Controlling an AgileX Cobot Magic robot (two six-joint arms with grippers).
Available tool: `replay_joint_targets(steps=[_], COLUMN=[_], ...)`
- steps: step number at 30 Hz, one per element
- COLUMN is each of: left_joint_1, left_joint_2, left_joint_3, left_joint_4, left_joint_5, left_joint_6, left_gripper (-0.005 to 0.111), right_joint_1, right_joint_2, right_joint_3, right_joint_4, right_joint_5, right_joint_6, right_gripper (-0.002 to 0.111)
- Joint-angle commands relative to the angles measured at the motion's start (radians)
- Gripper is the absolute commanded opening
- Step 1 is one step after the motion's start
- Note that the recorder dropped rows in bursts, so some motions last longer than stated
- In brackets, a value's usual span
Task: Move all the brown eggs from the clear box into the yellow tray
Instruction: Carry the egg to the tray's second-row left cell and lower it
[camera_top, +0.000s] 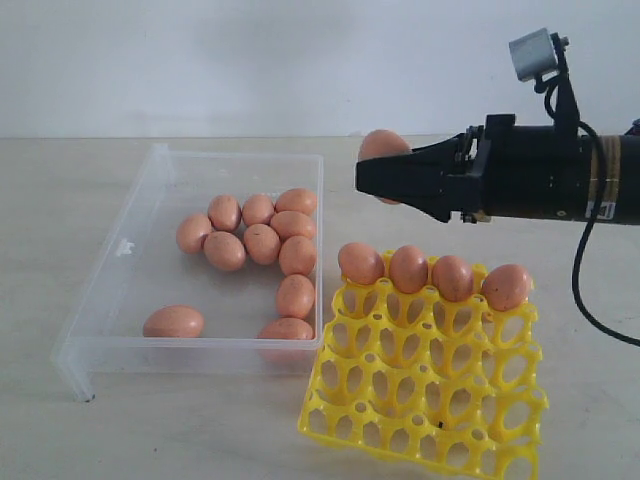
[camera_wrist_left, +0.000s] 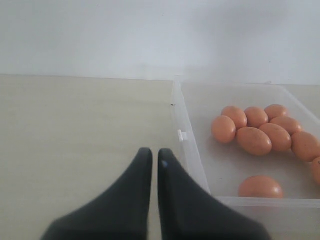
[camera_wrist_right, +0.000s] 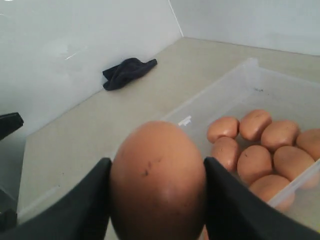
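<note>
The left gripper (camera_wrist_left: 155, 156) hangs over the bare desk (camera_wrist_left: 75, 130) just beside the clear box (camera_wrist_left: 220, 165). Its jaws almost touch and nothing is between them, so we leave it parked there. In the box we count eleven brown eggs (camera_top: 262, 243), most of them bunched toward the far right corner and one lying alone near the front wall. To the right of the box, the right gripper (camera_top: 372, 182) is clamped on a single egg (camera_top: 384, 147). It holds this egg up in the air, clear of everything, roughly over the tray's back-left corner as the outside camera sees it. Lower right sits the yellow tray (camera_top: 338, 318), with four eggs (camera_top: 408, 268) filling its back row. To do this step well, we judge, we should carry the egg toward the outside camera, high enough to clear that row. We then settle it slowly into a free cup of the next row and let go only once the cup bears it.
</note>
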Motion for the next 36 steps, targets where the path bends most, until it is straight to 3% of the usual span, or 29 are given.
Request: replay_joint_targets(steps=[1, 7, 17, 23, 28, 36], left_joint_1=[0.003, 0.003, 0.003, 0.003, 0.003, 0.003], left_joint_2=[-0.002, -0.002, -0.002, -0.002, -0.002, -0.002], left_joint_3=[0.003, 0.003, 0.003, 0.003, 0.003, 0.003], left_joint_4=[-0.003, -0.003, -0.003, -0.003, -0.003, -0.003], left_joint_5=[-0.006, -0.006, -0.006, -0.006, -0.006, -0.006], left_joint_6=[0.002, 0.002, 0.002, 0.002, 0.002, 0.002], left_gripper=[0.004, 0.004, 0.004, 0.004, 0.004, 0.004], right_joint_1=[-0.001, -0.001, 0.001, 0.086, 0.164, 0.172], right_joint_2=[0.026, 0.08, 0.195, 0.258, 0.285, 0.285], right_joint_3=[-0.011, -0.011, -0.011, -0.011, -0.011, -0.011], right_joint_4=[-0.023, -0.019, 0.058, 0.058, 0.092, 0.275], right_joint_5=[0.032, 0.135, 0.113, 0.116, 0.22, 0.307], right_joint_6=[-0.026, -0.069, -0.165, -0.272, -0.51, -0.578], right_gripper=[0.0, 0.0, 0.0, 0.0, 0.0, 0.0])
